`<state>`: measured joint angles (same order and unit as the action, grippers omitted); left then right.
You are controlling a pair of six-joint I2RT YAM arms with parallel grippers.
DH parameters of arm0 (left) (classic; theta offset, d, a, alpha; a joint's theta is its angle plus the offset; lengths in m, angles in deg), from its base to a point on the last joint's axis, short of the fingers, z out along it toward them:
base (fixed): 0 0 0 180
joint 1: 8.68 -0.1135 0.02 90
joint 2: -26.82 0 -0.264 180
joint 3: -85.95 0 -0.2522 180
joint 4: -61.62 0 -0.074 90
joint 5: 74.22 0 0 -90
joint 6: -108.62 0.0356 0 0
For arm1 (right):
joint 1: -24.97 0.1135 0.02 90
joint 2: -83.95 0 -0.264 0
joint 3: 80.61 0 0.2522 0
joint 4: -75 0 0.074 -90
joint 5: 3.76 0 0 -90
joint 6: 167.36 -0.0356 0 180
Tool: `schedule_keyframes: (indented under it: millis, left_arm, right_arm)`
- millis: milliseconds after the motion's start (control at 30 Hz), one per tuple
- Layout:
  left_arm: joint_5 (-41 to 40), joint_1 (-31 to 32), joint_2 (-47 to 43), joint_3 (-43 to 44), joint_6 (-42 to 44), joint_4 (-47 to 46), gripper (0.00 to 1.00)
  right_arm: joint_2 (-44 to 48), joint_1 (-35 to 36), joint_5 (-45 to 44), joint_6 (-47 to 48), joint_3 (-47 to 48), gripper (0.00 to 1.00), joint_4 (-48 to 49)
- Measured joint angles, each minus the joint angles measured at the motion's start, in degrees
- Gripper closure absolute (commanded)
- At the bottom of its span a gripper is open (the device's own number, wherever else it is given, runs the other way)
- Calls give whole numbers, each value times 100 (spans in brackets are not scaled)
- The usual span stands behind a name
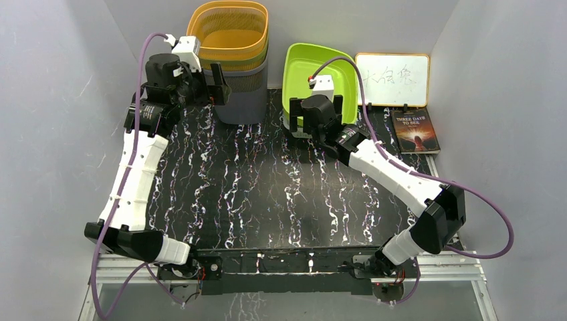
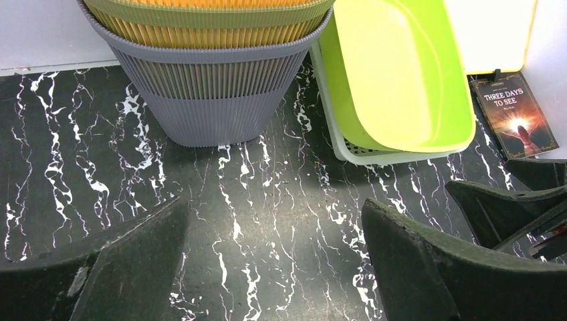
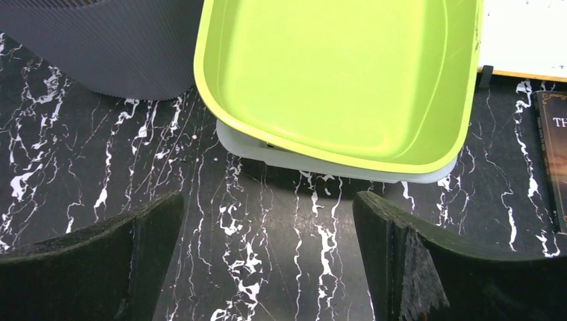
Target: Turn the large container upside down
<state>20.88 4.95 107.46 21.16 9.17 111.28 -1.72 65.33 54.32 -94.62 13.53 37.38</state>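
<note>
The large container is a tall ribbed grey bin (image 1: 242,100) (image 2: 210,100) standing upright at the back left, with an olive and an orange bin (image 1: 227,30) nested inside it. My left gripper (image 1: 214,87) (image 2: 274,261) hovers just left of and in front of its base, open, with only bare tabletop between the fingers. My right gripper (image 1: 315,112) (image 3: 267,254) is open too, in front of a lime green tub (image 1: 314,63) (image 3: 334,73), with nothing between its fingers. A corner of the grey bin (image 3: 100,47) shows in the right wrist view.
The lime tub (image 2: 394,73) leans tilted on a white tray (image 3: 321,164) at the back. A whiteboard (image 1: 392,79) stands against the back wall, and a dark book (image 1: 416,130) (image 2: 515,114) lies at the back right. Grey walls enclose the black marbled table (image 1: 267,194).
</note>
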Motion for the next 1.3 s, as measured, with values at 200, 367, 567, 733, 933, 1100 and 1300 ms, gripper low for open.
schedule_keyframes:
  millis: [200, 367, 567, 733, 933, 1100, 1300]
  left_arm:
    - [39, 0, -4, 7, 24, -160, 2]
    - [149, 0, 267, 518, 140, -107, 2]
    - [190, 20, 1167, 1941, 450, 24, 2]
    - [131, 46, 1961, 2900, 894, 42, 2]
    - [140, 120, 2400, 2820, 1425, -79, 2]
    - [153, 297, 2393, 2406, 1945, -474, 2]
    - [190, 446, 2275, 1869, 2616, -1049, 2]
  right_arm:
    - [-11, 0, -85, 111, 20, 2, 4]
    - [-26, -2, 160, 376, 46, 2, -15]
    - [-177, -76, 173, 511, 186, 2, -13]
    - [-389, -376, 367, 481, 234, 2, -26]
    - [-483, -584, 516, 466, 234, 2, -83]
    - [-481, -717, 710, 466, 234, 2, -83]
    - [-492, -789, 876, 466, 223, 2, -81]
